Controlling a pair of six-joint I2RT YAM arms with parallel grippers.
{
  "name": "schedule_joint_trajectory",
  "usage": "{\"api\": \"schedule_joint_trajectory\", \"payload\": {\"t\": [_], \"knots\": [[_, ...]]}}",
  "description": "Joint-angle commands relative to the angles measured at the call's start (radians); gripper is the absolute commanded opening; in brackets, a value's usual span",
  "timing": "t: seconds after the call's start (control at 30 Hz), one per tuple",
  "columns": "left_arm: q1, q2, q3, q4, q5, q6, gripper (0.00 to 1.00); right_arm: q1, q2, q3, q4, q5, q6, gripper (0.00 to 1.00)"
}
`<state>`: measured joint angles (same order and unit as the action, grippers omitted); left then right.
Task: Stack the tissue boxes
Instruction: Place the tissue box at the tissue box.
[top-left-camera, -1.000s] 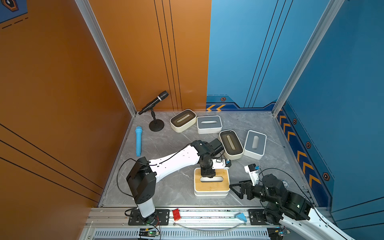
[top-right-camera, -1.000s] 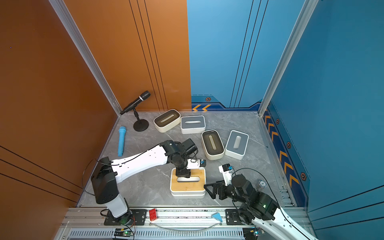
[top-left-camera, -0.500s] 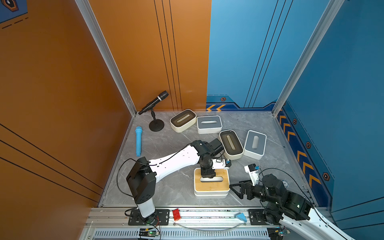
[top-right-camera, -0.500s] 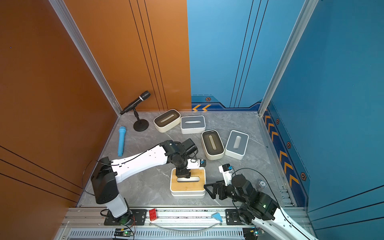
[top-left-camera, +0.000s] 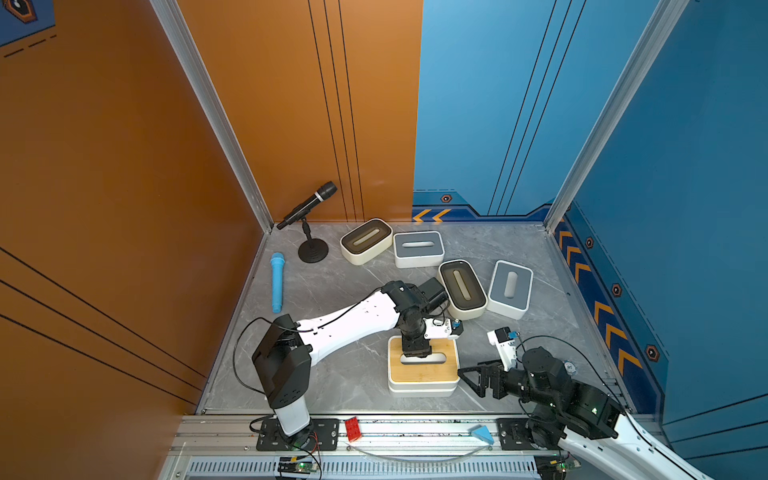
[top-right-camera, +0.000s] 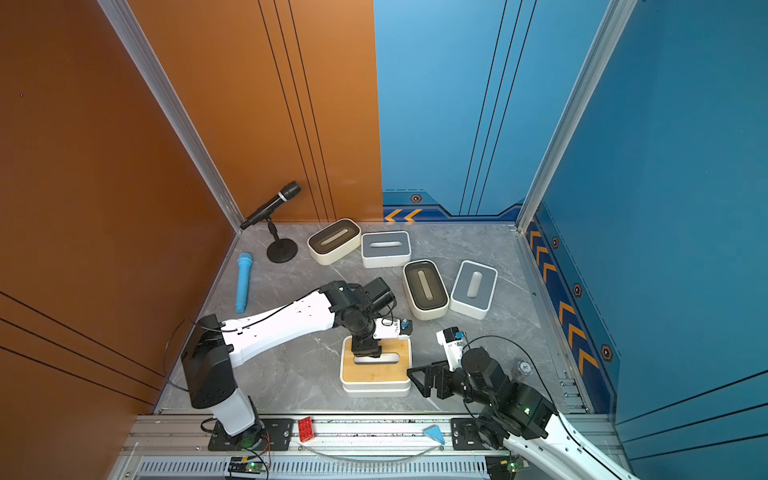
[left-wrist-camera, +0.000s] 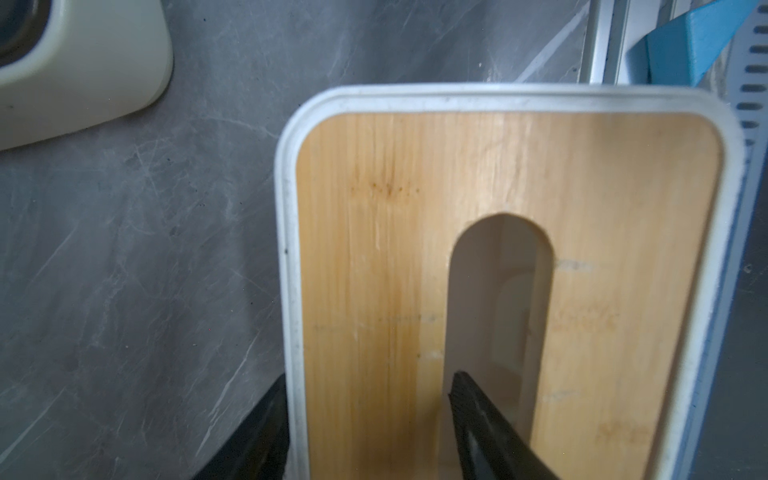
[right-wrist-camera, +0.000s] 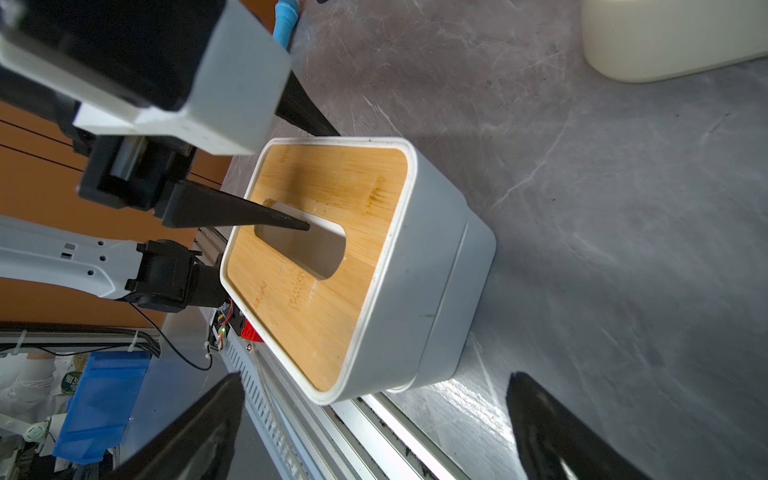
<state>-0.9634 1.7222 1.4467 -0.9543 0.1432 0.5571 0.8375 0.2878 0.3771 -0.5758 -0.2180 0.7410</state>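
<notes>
My left gripper (top-left-camera: 415, 354) straddles the rim of the bamboo-lidded box (top-left-camera: 424, 372), atop a white box (right-wrist-camera: 457, 291) near the front edge of the grey worktop (top-left-camera: 353, 374). Pinching or not, I cannot tell. My right gripper (top-left-camera: 471, 380) gapes empty alongside, and a brown-lidded box (top-left-camera: 462, 286) crowds behind.

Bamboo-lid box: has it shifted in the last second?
No. In both top views the bamboo-lid box sits at the same offset from the red block on the front rail as a second ago.

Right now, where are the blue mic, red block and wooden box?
blue mic (top-left-camera: 277, 282): a top view, handle middle.
red block (top-left-camera: 353, 428): a top view, top face.
wooden box (top-left-camera: 424, 373): a top view, bare lid.
</notes>
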Motion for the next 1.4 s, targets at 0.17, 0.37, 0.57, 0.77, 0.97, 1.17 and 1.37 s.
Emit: {"api": "schedule_joint_trajectory", "payload": {"t": [0.17,0.37,0.57,0.77,0.97,1.17,1.37], "knots": [[-0.013,-0.042,-0.005,-0.018,0.031,0.002,0.63,-0.007,0.025,0.017,0.014,-0.009,-0.001,1.0],[-0.013,-0.057,-0.004,-0.019,0.036,0.0,0.64,-0.011,0.045,0.039,-0.001,0.007,-0.01,1.0],[-0.014,-0.072,-0.005,-0.019,0.045,-0.005,0.67,-0.019,0.059,0.056,-0.004,0.006,-0.023,1.0],[-0.013,-0.096,-0.003,-0.02,0.054,-0.009,0.69,-0.039,0.082,0.08,-0.01,-0.011,-0.041,1.0],[-0.014,-0.125,-0.002,-0.019,0.065,-0.013,0.69,-0.068,0.122,0.116,-0.024,-0.034,-0.065,1.0],[0.007,-0.194,-0.001,0.01,0.099,-0.034,0.7,-0.129,0.188,0.204,-0.09,0.008,-0.093,1.0],[0.076,-0.268,-0.024,0.101,0.156,-0.09,0.79,-0.37,0.352,0.328,-0.19,-0.016,-0.17,1.0]]}}
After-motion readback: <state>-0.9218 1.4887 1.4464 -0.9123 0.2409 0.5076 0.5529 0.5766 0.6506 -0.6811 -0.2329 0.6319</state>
